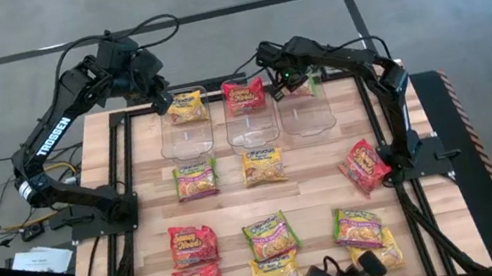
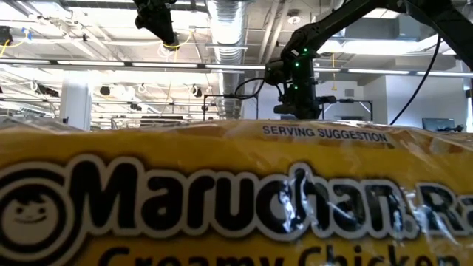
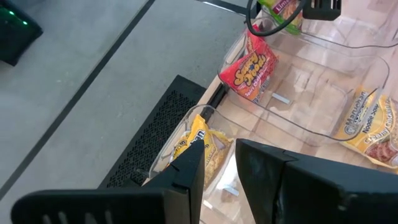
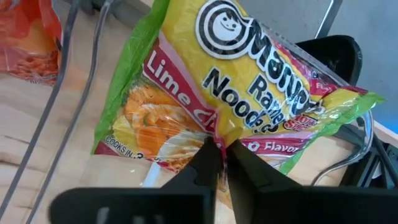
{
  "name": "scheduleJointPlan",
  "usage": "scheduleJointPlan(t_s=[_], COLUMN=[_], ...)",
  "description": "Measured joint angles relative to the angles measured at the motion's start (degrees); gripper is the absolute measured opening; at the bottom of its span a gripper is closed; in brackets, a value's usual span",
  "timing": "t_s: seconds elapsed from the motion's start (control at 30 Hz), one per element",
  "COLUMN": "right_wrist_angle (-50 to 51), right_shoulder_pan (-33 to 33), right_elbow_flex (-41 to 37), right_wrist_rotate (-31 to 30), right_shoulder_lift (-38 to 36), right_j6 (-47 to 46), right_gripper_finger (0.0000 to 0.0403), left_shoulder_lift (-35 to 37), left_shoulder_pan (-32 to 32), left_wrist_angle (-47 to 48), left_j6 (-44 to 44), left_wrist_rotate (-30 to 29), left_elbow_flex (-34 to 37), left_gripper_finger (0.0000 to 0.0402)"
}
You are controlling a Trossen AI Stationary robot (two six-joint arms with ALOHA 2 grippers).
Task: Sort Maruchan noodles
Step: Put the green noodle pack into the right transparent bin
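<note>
Three clear bins stand in a row at the table's far side. The left bin (image 1: 187, 136) holds a yellow packet (image 1: 187, 106), the middle bin (image 1: 252, 127) a red packet (image 1: 244, 95). My right gripper (image 1: 289, 83) is over the far end of the right bin (image 1: 308, 117), shut on a green-edged lime packet (image 4: 236, 81). My left gripper (image 1: 162, 102) hovers by the left bin's far left corner, open and empty (image 3: 221, 168), with the yellow packet (image 3: 199, 149) below it. My right gripper pinches the lime packet between its two fingertips (image 4: 205, 155), on the packet's printed face near one edge (image 4: 217, 132), where the plastic puckers. The packet sits tilted in the hold above the bin. Whether any part of it rests on the bin cannot be told.
Several packets lie flat on the wooden table nearer the front: green-edged (image 1: 196, 179), yellow (image 1: 262, 166), red (image 1: 365, 166), two red (image 1: 192, 244) at the left, and others along the near edge. One yellow packet (image 2: 222, 199) fills the lower half of the low view.
</note>
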State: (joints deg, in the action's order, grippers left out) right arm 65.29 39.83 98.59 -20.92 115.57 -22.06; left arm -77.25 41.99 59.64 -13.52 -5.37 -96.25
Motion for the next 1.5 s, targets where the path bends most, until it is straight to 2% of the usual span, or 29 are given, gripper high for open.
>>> scheduleJointPlan(t_s=[0.33,0.63,1.5], right_wrist_angle=[-1.3,-1.5,-1.0], right_shoulder_pan=[0.0,-0.4,-1.2], right_elbow_flex=[0.0,0.0,0.0], right_wrist_rotate=[-1.6,-1.7,-1.7], right_shoulder_lift=[0.0,0.0,0.0], right_j6=[0.0,0.0,0.0], right_gripper_finger=[0.0126,0.0170,0.0179], left_shoulder_lift=[0.0,0.0,0.0], left_shoulder_pan=[0.0,0.0,0.0], left_wrist_angle=[0.0,0.0,0.0], left_j6=[0.0,0.0,0.0], left_wrist_rotate=[0.0,0.0,-0.1], left_elbow_flex=[0.0,0.0,0.0], left_gripper_finger=[0.0080,0.0080,0.0080])
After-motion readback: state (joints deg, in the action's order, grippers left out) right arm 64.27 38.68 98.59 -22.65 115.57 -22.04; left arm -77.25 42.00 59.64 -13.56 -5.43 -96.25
